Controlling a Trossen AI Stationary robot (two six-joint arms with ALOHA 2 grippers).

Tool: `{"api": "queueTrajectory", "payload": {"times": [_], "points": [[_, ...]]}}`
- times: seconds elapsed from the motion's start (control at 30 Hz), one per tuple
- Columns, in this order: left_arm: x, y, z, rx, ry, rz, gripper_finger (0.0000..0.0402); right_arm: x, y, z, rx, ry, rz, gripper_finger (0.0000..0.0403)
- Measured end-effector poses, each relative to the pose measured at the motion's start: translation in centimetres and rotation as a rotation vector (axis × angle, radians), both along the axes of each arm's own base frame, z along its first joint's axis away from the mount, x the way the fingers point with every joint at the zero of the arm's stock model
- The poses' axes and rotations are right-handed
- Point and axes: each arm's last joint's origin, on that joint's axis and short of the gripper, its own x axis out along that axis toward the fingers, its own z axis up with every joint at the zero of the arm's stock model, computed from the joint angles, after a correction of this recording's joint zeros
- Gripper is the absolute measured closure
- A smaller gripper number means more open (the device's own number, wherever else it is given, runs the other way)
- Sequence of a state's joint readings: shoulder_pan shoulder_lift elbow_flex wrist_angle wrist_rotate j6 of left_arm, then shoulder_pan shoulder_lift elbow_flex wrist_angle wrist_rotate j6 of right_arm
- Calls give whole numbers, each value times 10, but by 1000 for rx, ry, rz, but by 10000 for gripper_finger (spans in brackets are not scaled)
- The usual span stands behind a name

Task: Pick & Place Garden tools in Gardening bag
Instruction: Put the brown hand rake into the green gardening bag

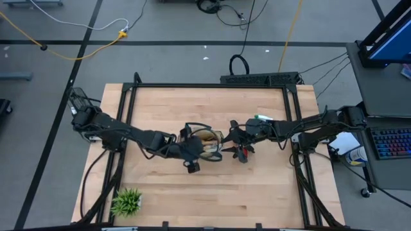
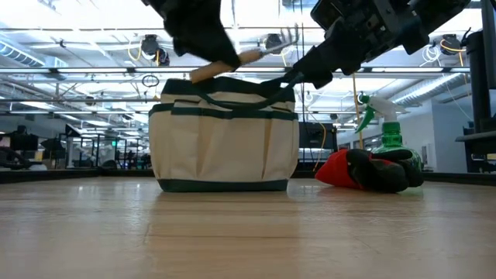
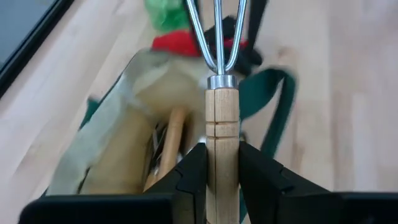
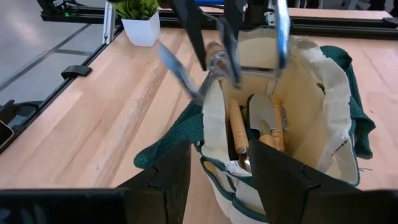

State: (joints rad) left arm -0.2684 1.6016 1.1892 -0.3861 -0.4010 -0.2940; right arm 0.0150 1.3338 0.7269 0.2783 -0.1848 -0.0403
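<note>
Table: light wood top (image 1: 212, 199), and you have open board all along the near side, with only the potted plant (image 1: 126, 201) at the near left corner.
Bag: your gardening bag (image 2: 223, 139) stands upright mid-table, mouth open, both arms meeting over it.
Left gripper: your left gripper (image 3: 221, 163) is clamped on the wooden handle of the hand rake (image 3: 219, 74), carrying it above the bag's mouth; metal tines point away from the wrist.
Right gripper: your right gripper (image 4: 219, 163) sits at the bag's rim, beside the dark green trim; I cannot tell whether the claw is pinching the fabric or standing apart.
Inside: wooden-handled tools (image 4: 255, 127) already lie in the bag, a trowel blade among them.
Outside: red-and-black gloves (image 2: 364, 170) lie just right of the bag, green spray bottle (image 2: 390, 136) upright behind them.
Room: little clearance between the two wrists over the bag; the far and near table edges are well apart from it.
Hidden: rake tines are blurred in the right wrist view, and the bag's bottom is out of sight.
</note>
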Motion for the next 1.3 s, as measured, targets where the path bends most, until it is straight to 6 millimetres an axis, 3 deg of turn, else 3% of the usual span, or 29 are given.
{"api": "queueTrajectory", "payload": {"times": [0.23, 0.7, 1.3], "points": [[6, 1, 6, 19, -64, -41, 321, 0, 0, 0, -9, -2, 4, 248], [11, 31, 5, 58, -43, 20, 321, 0, 0, 0, -9, -2, 3, 248], [0, 40, -8, 6, 119, 78, 321, 0, 0, 0, -9, -2, 4, 248]]}}
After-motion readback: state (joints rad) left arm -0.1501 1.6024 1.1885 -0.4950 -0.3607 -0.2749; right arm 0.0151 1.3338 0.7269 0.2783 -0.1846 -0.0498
